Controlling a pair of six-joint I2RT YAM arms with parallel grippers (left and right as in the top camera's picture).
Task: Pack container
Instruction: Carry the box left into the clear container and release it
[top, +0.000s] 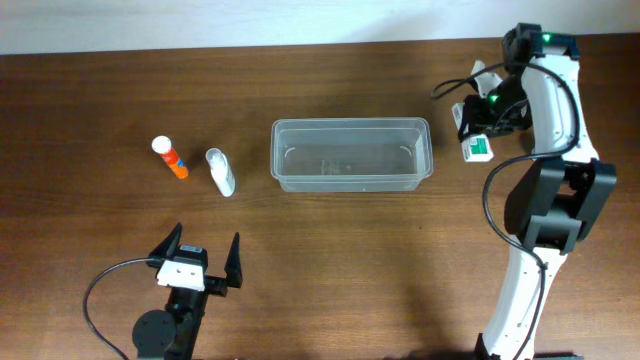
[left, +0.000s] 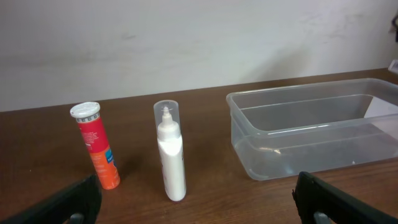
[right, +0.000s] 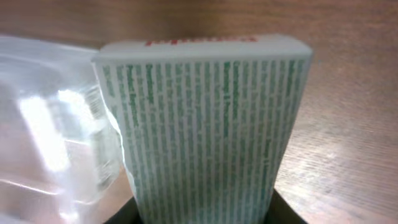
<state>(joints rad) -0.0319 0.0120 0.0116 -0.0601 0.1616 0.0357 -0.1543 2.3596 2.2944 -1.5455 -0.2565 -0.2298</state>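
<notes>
The clear plastic container (top: 350, 155) sits mid-table with nothing in it; it also shows in the left wrist view (left: 317, 134) and as a blurred corner in the right wrist view (right: 56, 124). My right gripper (top: 478, 125) is shut on a white box with green print (right: 205, 124), held just right of the container; the box shows from overhead (top: 478, 148). An orange tube with a white cap (top: 170, 158) and a white bottle with a clear cap (top: 221, 172) lie left of the container. My left gripper (top: 200, 262) is open and empty, near the front edge.
The brown wooden table (top: 330, 270) reaches to a pale wall at the back. The right arm's white links and cable (top: 530, 230) stand over the table's right side. The left arm's base and cable (top: 150, 325) are at the front left.
</notes>
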